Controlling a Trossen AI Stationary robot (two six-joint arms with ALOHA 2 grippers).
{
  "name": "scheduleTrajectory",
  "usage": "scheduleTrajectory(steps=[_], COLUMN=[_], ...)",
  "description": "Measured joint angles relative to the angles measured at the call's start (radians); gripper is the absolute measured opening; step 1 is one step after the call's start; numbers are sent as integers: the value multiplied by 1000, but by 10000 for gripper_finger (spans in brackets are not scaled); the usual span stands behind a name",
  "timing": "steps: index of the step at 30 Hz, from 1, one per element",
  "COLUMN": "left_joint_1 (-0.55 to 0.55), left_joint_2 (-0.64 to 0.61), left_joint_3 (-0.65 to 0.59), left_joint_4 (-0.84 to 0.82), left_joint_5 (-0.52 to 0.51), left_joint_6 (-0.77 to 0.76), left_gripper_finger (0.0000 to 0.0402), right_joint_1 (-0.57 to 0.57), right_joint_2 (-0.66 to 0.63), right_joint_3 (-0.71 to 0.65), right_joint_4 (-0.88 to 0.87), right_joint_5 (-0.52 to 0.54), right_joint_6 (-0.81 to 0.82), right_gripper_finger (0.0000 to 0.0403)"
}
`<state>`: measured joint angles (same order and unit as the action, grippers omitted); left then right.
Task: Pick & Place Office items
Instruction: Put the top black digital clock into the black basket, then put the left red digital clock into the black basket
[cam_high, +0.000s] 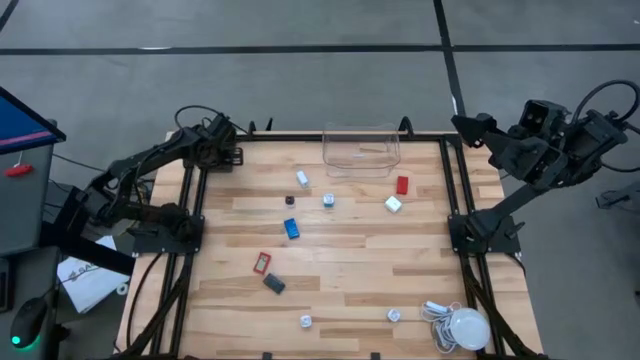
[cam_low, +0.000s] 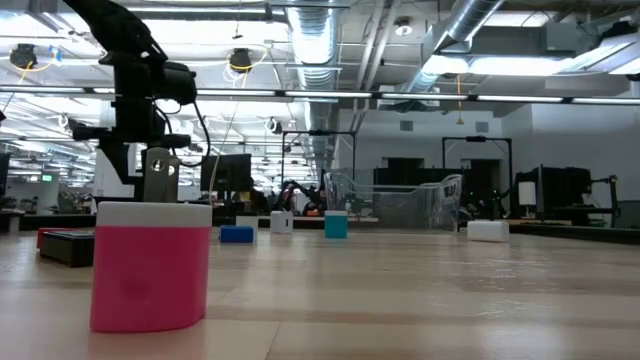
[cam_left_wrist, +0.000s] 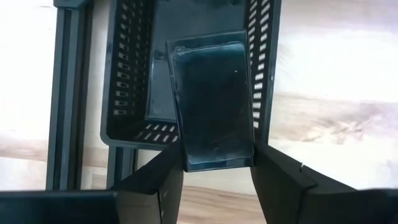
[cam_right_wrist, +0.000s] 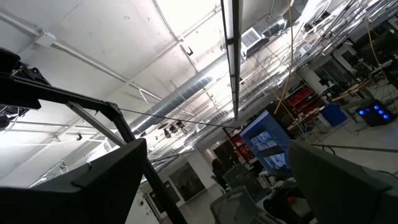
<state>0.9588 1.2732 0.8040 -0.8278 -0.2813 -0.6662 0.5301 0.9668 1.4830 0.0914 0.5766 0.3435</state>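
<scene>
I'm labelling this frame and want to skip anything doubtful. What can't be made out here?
- Black tray: shows clearly only in the left wrist view, where the picture edge crops it and the dark block in the left gripper covers part of its floor.
- Small pieces on the table: too small in the high view to identify.
- Right wrist view: only ceiling, no table.

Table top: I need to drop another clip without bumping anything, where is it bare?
Bare: the wide strip between the red block and the white bulb, along the table's right side. Crowded: the middle, around the blue block, and the clear bin.
</scene>
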Motion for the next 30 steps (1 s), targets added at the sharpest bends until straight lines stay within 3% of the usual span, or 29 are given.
scheduleTrajectory(steps=[30], left_joint_1=[0], left_joint_2=[-4], left_joint_3=[-9], left_joint_4=[86], left_joint_5=[-54], left_joint_6=[-127], left_gripper_finger=[205], right_joint_1=[39], right_joint_2=[4], right_joint_3=[0], right_joint_4=[0], right_joint_5=[0], right_joint_6=[-6], right_gripper_finger=[379])
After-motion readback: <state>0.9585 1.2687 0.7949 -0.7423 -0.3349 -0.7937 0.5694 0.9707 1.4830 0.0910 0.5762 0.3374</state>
